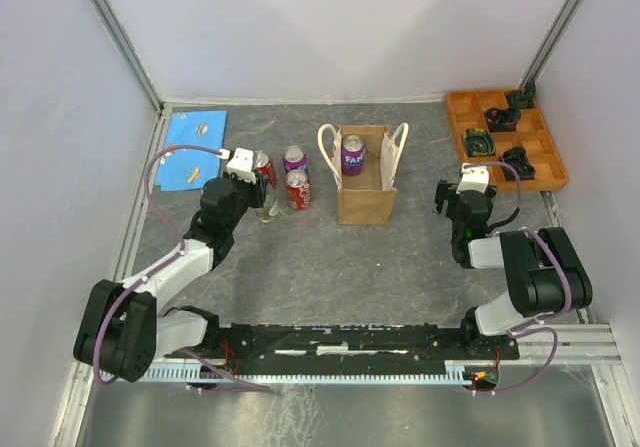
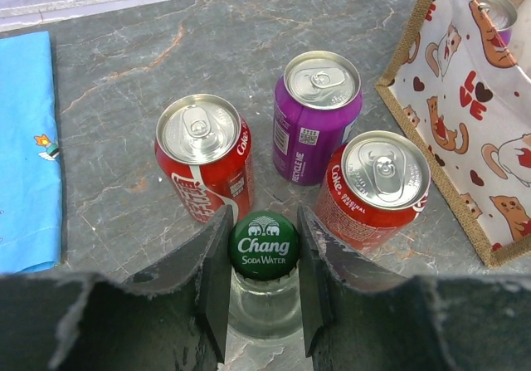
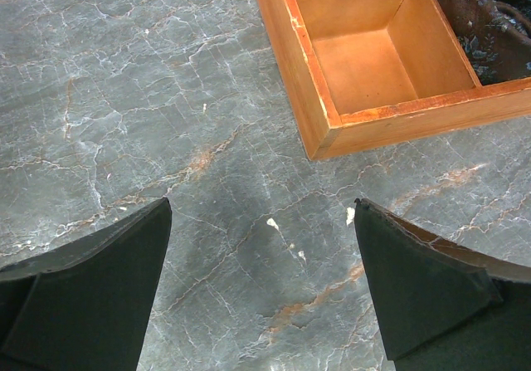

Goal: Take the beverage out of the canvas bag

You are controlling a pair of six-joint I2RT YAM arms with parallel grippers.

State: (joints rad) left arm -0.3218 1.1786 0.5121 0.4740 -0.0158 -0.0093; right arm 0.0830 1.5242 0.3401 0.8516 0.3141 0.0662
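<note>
The canvas bag [image 1: 365, 179] stands upright at mid-table with its white handles up and a purple can [image 1: 352, 154] inside. In the left wrist view the bag [image 2: 465, 122] shows a cat-print lining, and the can's top [image 2: 498, 7] peeks out at the upper right. My left gripper [image 1: 258, 199] is to the left of the bag. It is shut around the neck of a clear glass bottle with a green Chang soda water cap [image 2: 264, 245], which stands on the table. My right gripper [image 3: 261, 205] is open and empty, low over the bare table to the right of the bag.
Two red Coke cans [image 2: 203, 159] [image 2: 377, 188] and a purple can [image 2: 317, 109] stand close beyond the bottle. A blue cloth [image 1: 195, 147] lies at the far left. An orange compartment tray [image 1: 505, 137] with dark items sits at the far right; its corner [image 3: 332, 130] lies just beyond my right fingers.
</note>
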